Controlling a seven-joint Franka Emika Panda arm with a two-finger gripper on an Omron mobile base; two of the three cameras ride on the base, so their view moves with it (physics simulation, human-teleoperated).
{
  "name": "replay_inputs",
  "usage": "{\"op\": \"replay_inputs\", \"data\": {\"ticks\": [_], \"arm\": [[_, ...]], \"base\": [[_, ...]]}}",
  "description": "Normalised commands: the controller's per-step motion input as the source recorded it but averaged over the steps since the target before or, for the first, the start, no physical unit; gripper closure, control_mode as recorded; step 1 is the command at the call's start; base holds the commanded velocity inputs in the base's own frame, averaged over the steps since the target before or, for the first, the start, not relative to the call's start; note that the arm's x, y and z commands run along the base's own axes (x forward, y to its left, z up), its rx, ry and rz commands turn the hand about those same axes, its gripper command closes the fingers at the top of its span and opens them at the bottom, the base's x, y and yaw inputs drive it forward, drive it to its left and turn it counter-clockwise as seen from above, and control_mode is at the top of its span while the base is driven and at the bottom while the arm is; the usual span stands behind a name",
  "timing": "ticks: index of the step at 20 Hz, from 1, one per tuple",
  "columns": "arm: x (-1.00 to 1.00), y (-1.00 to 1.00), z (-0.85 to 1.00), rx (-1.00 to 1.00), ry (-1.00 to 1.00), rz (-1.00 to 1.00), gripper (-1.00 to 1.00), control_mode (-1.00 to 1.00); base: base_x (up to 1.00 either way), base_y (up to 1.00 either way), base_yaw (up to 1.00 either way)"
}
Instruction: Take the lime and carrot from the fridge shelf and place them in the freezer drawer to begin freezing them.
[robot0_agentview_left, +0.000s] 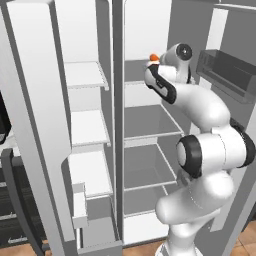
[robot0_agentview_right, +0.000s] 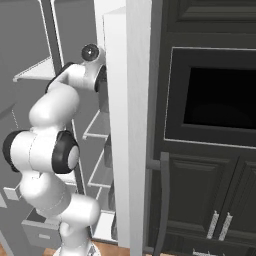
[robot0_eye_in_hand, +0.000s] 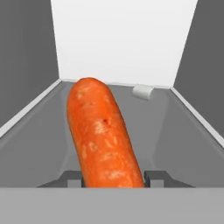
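Hand view: the tool (robot0_eye_in_hand: 113, 178) has its 2 dark fingertips (robot0_eye_in_hand: 73, 178) standing on either side of the carrot (robot0_eye_in_hand: 101, 131), tight against its near end, so the carrot sits between them, pinched. The carrot runs straight away from the tool, its rounded far end pointing toward the back of the fridge, and it is held up above the pale grey fridge shelf (robot0_eye_in_hand: 39, 140). Beyond the carrot and off to the right of the tool, a small white lump (robot0_eye_in_hand: 142, 92) rests near the shelf's back edge, just in front of the white rear wall (robot0_eye_in_hand: 122, 39).

In the left base view the arm reaches up into the open fridge, and a bit of the orange carrot (robot0_agentview_left: 154, 57) peeks out beside the hand at the upper shelf (robot0_agentview_left: 135, 82).
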Motion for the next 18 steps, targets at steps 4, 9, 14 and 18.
{"op": "replay_inputs", "data": {"ticks": [4, 9, 14, 18], "arm": [[-0.66, 0.07, 0.02, 0.0, 0.01, -0.07, 1.0, -1.0], [-0.99, 0.02, 0.0, 0.0, 0.0, -0.05, 1.0, -1.0], [-1.0, 0.0, 0.0, 0.0, 0.0, -0.05, 1.0, -1.0], [-1.0, 0.03, 0.01, 0.0, 0.02, -0.05, 1.0, -1.0]], "base": [[0.0, 0.0, 0.0], [0.0, 0.0, 0.0], [0.0, 0.0, 0.0], [0.0, 0.0, 0.0]]}}
